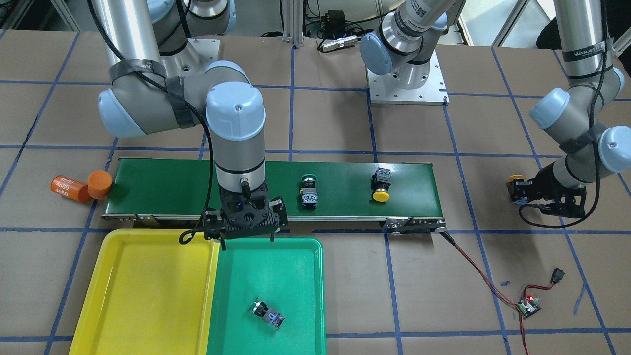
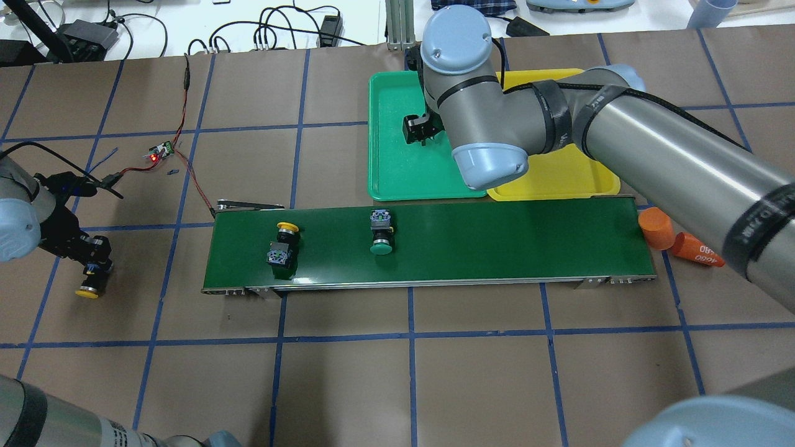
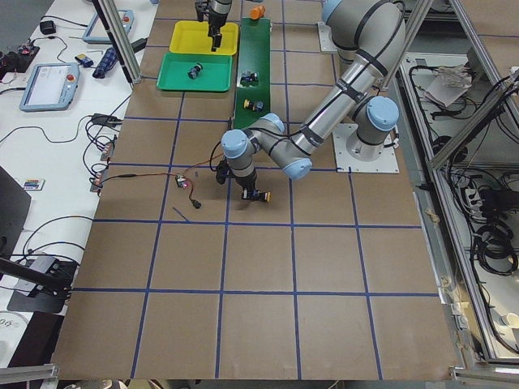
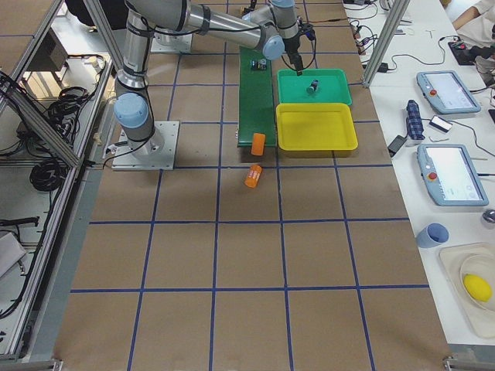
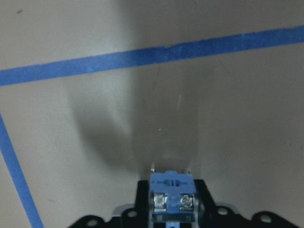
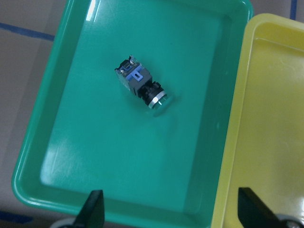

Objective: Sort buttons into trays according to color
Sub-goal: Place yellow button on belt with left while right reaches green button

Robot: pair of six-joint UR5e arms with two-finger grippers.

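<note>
My right gripper [image 1: 248,240] hangs open and empty over the belt-side rim where the green tray [image 1: 300,261] meets the yellow tray [image 1: 123,296]. A green-capped button [image 6: 141,85] lies on its side in the green tray. The yellow tray holds nothing. On the belt lie a green-capped button [image 1: 309,190] and a yellow-capped button [image 1: 380,186]. Off the belt's end, my left gripper [image 1: 518,191] is shut on another yellow-capped button [image 2: 87,290], low over the brown table. That button's blue terminal block [image 5: 172,197] shows between the fingers.
The dark green conveyor belt [image 1: 162,187] runs across the table. Two orange cylinders [image 1: 100,183] lie at its other end. A small controller board [image 1: 528,305] with red wires sits on the table near the left arm.
</note>
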